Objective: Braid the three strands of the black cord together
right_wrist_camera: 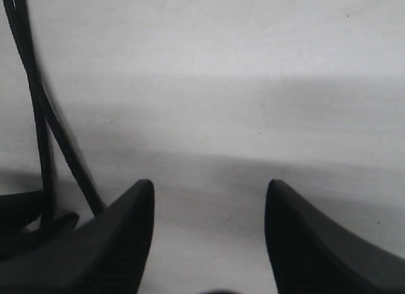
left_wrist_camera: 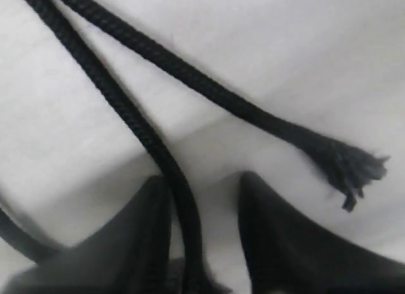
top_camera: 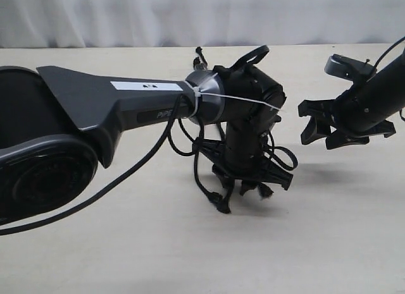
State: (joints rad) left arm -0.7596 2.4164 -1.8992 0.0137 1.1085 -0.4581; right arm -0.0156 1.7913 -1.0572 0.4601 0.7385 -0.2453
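The left hand [top_camera: 252,183] points down at the surface [top_camera: 158,243], partly open; one strand [left_wrist_camera: 136,126] runs between its parted fingers. The right hand [right_wrist_camera: 209,186] hangs open and empty.

The left arm [top_camera: 126,104] and tangled strands [left_wrist_camera: 209,91] block the middle; the table [top_camera: 190,256] in front lies open.

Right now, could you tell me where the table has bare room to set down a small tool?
The table is bare across the front of the exterior view, before the left hand, and on the right beneath the open right hand. It is crowded under the left hand, where the cord's strands lie.
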